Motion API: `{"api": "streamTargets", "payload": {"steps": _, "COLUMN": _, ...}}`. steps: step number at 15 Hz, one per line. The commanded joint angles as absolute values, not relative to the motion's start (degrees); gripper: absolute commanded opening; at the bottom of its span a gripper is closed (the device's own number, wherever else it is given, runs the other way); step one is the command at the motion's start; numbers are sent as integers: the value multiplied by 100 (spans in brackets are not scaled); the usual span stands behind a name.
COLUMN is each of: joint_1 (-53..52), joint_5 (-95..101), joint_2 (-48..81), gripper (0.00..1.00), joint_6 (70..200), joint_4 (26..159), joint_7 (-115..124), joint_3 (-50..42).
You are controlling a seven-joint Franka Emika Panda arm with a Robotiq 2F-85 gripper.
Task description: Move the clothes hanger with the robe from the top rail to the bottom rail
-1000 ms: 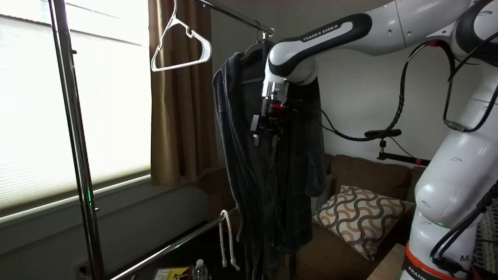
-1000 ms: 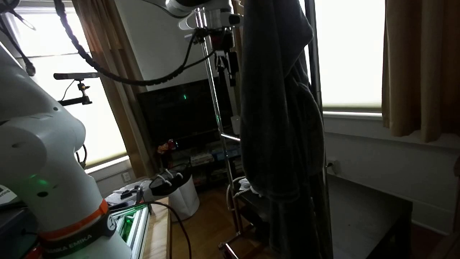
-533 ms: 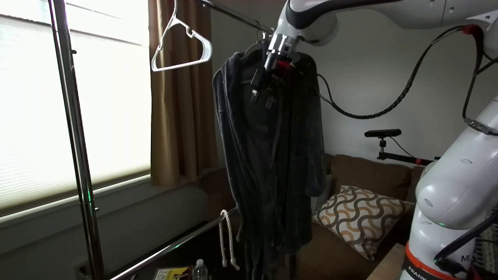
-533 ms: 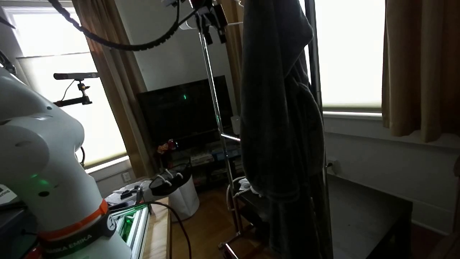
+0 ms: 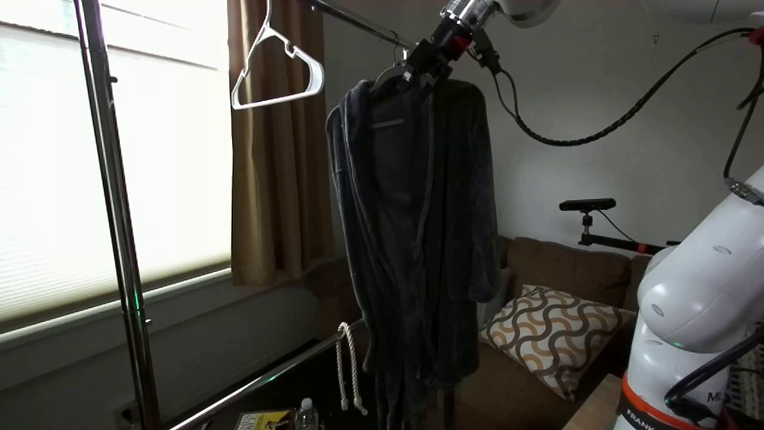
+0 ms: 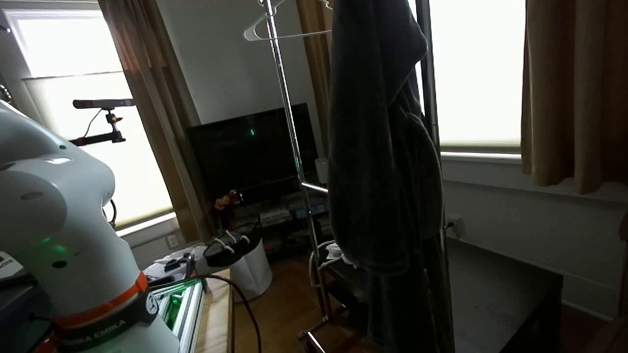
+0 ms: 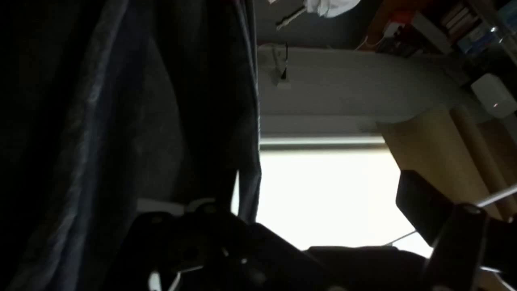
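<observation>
The dark robe (image 5: 406,251) hangs in both exterior views (image 6: 382,147), and its folds fill the left of the wrist view (image 7: 161,101). It drapes the dark clothes hanger (image 5: 387,75), whose hook is over the top rail (image 5: 358,21) near the rail's end. The bottom rail (image 5: 268,377) runs lower down and passes behind the robe. My gripper (image 5: 416,87) is open and tilted, in front of the robe's collar just below the hook. In the wrist view the gripper's jaws (image 7: 323,206) stand wide apart with no object held between them. Contact with the robe cannot be told.
A white hanger (image 5: 268,103) hangs on the top rail, left of the robe. A shiny upright pole (image 5: 113,179) stands at the left. A rope (image 5: 352,370) hangs from the bottom rail. A couch with a patterned pillow (image 5: 555,334) is behind.
My gripper has risen along the front of the robe to the collar and tilted. It has left the top of an exterior view. The robe and hanger have not visibly moved.
</observation>
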State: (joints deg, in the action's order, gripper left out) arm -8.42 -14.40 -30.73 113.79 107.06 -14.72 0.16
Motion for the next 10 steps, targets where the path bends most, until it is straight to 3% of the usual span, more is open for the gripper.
{"api": "streamTargets", "payload": {"steps": 1, "joint_1": -749, "joint_5": -1678, "joint_2": -3176, "gripper": 100, "joint_6": 12090, "joint_4": 10710, "joint_7": -1250, "joint_3": -242}}
{"api": "streamTargets", "payload": {"steps": 10, "joint_1": -1176, "joint_5": -1806, "joint_2": -3331, "gripper": 100, "joint_6": 12194, "joint_4": 10017, "joint_7": -2332, "joint_3": -558}}
